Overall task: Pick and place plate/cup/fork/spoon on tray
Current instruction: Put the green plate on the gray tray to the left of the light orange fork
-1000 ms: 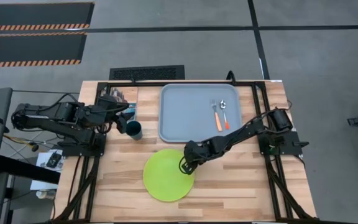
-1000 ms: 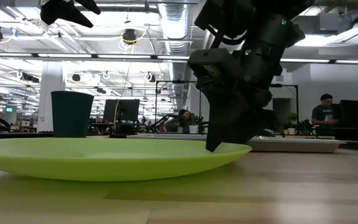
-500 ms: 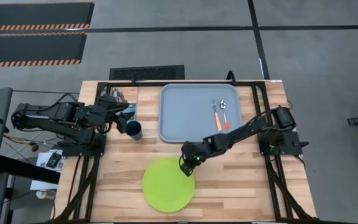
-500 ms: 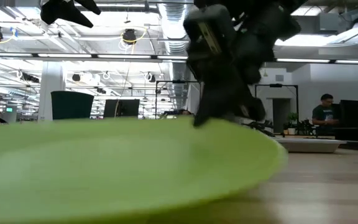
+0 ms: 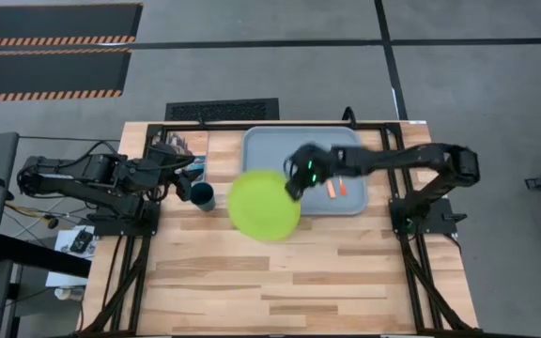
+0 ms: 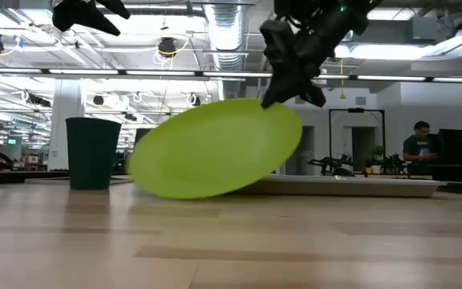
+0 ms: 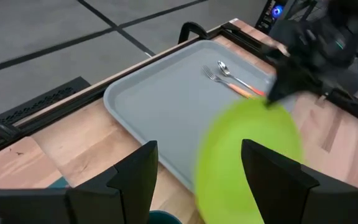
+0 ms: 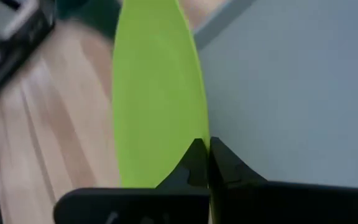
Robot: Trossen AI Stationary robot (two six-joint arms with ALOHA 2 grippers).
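Observation:
The lime-green plate (image 5: 264, 204) hangs tilted in the air over the tray's near left corner, with my right gripper (image 5: 296, 184) shut on it. The grey-blue tray (image 5: 270, 155) lies at the table's far middle. On its right part lie the fork (image 7: 214, 76) and the spoon (image 7: 224, 66), side by side, orange handles toward the near edge. The dark teal cup (image 5: 202, 196) stands upright on the table left of the tray. My left gripper (image 5: 188, 178) hovers part open, well above the cup and a little beyond it. My right gripper pinches the plate's rim (image 8: 199, 134) between its two fingers, at the rim's far right part. The fingers come from the table's right, slanting down. The plate is lifted clear of the table and tilted, the held edge (image 6: 283, 108) high and the opposite edge hanging low.
Bare wooden table spreads across the near half. A black frame rail (image 5: 252, 125) runs along the tray's far side. Beyond the table a person (image 6: 418, 144) stands far off in the room.
My right gripper has taken hold of the plate's rim, risen and gone toward the far edge and the tray. The plate, which lay flat on the table's near middle, tipped up at the held edge and now hangs clear by the tray's near left corner.

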